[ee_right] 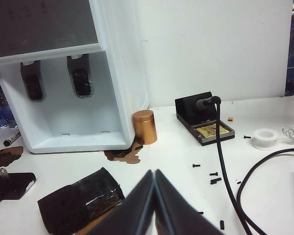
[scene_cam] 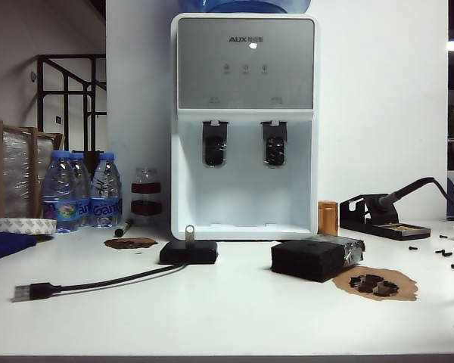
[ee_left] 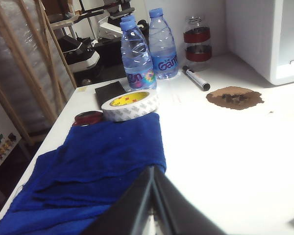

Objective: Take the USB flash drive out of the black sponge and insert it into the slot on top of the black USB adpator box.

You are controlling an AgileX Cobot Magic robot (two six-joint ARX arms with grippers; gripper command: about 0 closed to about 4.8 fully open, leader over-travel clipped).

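Note:
The black USB adpator box (scene_cam: pixel 188 252) lies left of centre before the dispenser, its cable running left to a USB plug (scene_cam: pixel 32 291). The silver USB flash drive (scene_cam: pixel 189 232) stands upright out of the box's top; the slot under it is hidden. In the right wrist view the box (ee_right: pixel 12 185) and drive (ee_right: pixel 2 172) show again. The black sponge (scene_cam: pixel 314 257), one end taped, lies right of the box; its taped side (ee_right: pixel 81 200) sits close to my right gripper (ee_right: pixel 154 172), which is shut and empty. My left gripper (ee_left: pixel 153 170) is shut, empty, over a blue cloth's edge.
A water dispenser (scene_cam: pixel 244 121) stands at the back. Water bottles (ee_left: pixel 137 54), a tape roll (ee_left: pixel 130 104) and the blue cloth (ee_left: pixel 98 171) fill the left end. A copper canister (ee_right: pixel 144 126), soldering stand (ee_right: pixel 203 120), black cables (ee_right: pixel 223 161), loose screws (ee_right: pixel 213 178) and foam scraps (scene_cam: pixel 374 283) lie right.

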